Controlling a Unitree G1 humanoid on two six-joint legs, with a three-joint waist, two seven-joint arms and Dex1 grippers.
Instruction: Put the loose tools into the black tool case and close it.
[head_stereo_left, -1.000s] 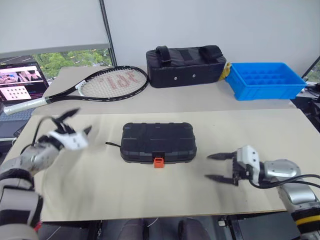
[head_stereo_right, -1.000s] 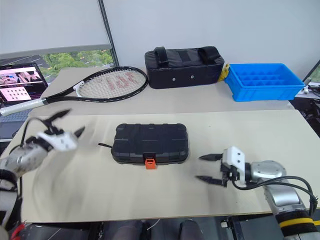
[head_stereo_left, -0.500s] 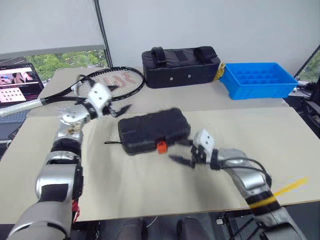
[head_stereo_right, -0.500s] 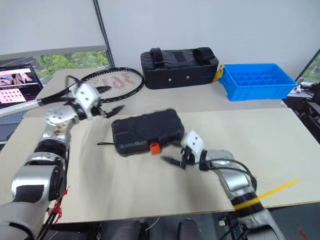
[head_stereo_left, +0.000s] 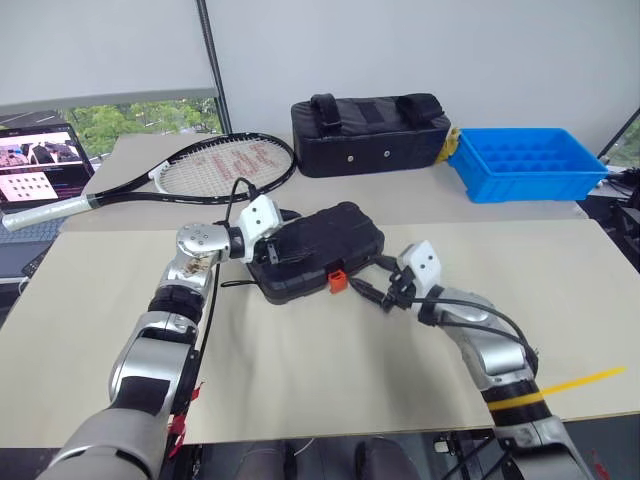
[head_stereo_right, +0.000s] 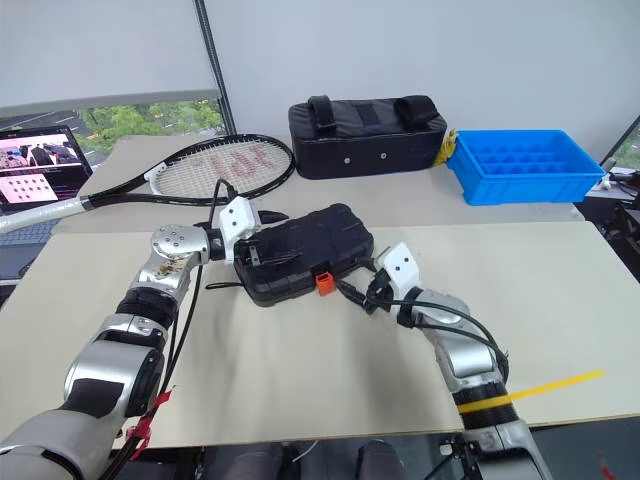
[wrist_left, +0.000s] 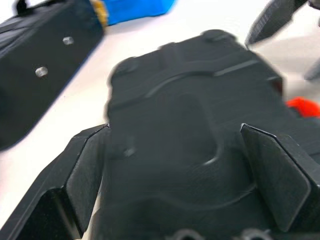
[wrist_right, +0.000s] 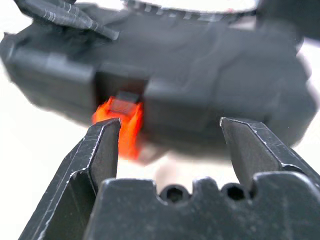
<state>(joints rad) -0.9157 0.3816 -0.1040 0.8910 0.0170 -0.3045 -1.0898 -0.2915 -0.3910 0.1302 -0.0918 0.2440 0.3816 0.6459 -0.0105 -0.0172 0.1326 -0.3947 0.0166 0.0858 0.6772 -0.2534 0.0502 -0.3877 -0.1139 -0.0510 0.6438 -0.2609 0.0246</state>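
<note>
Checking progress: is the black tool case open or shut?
Shut: the black tool case has its ribbed lid down, orange latch at its front edge.

case (head_stereo_left: 318, 252) blk | latch (head_stereo_left: 338, 281) orange | bin (head_stereo_left: 528, 161) blue | bag (head_stereo_left: 370, 132) blk

**Background items on & behind the table**

Tennis racket (head_stereo_left: 200, 168) lying flat at far left w/ black frame, white throat, grip (head_stereo_left: 45, 212) pointing left. Black fabric bag (head_stereo_left: 370, 132) w/ two handles sitting upright at the back, centre. Blue plastic tray (head_stereo_left: 527, 160) w/ gridded compartments sitting just right of the bag; something yellow (head_stereo_left: 452, 138) showing between them, can't tell what. Laptop screen (head_stereo_left: 40, 166) glowing at far left edge. Beige table top (head_stereo_left: 300, 380) lying under everything.
</note>
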